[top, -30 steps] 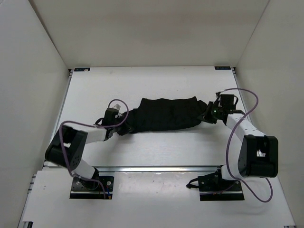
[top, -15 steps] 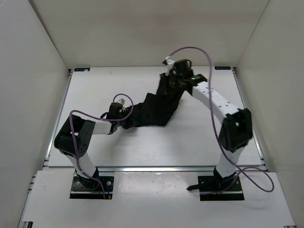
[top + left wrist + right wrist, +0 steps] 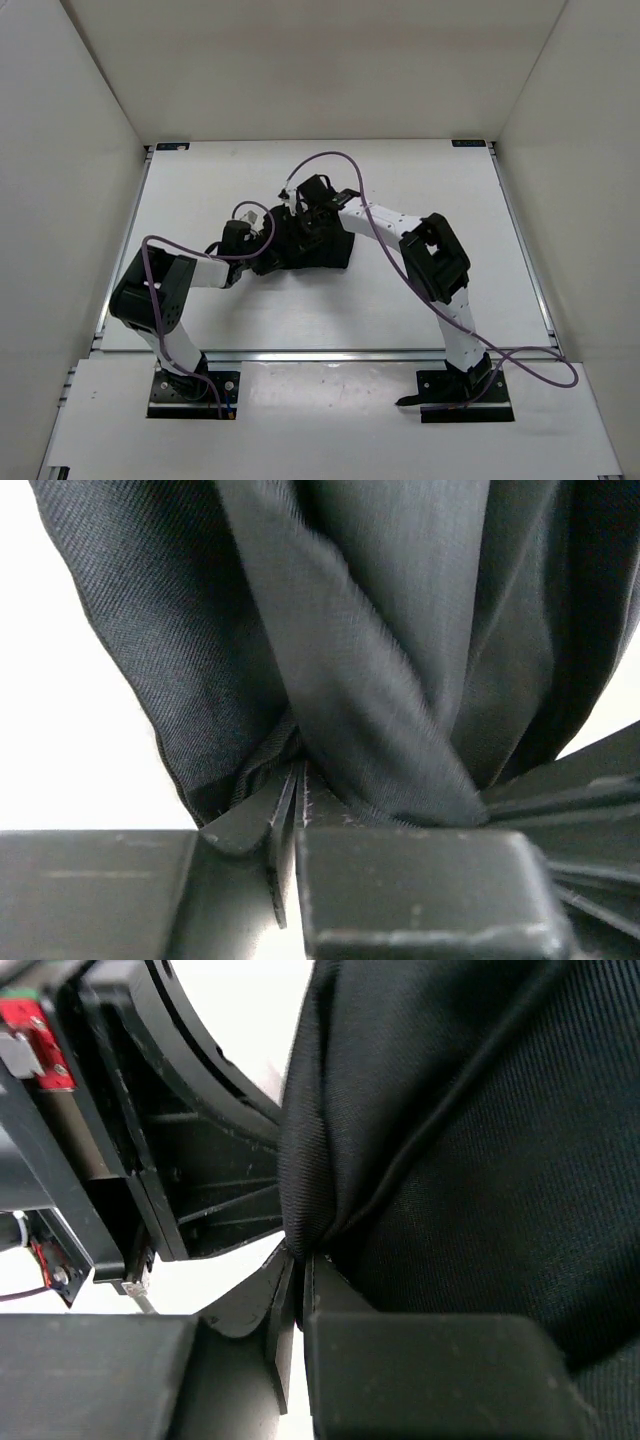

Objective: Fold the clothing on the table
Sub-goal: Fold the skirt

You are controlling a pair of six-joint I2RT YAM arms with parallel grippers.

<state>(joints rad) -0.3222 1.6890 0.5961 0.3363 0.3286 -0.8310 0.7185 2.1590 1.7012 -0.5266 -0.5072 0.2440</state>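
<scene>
Two pinches: we see left gripper (image 3: 298,782) and right gripper (image 3: 300,1260) each clamped on bunched clothing (image 3: 325,248), close together.

From above, the light is bright and even. The flat white matte tabletop (image 3: 200,190) carries only faint, soft shadows close around the black pleated fabric garment (image 3: 318,248), with no glare. The garment reads as a nearly featureless dark mass. In both wrist views its weave shows clearly, while the left tool (image 3: 296,805) and the right tool (image 3: 300,1275), below the garment, show their scuffs and specks. The tabletop beside the garment is blown out to white.
</scene>
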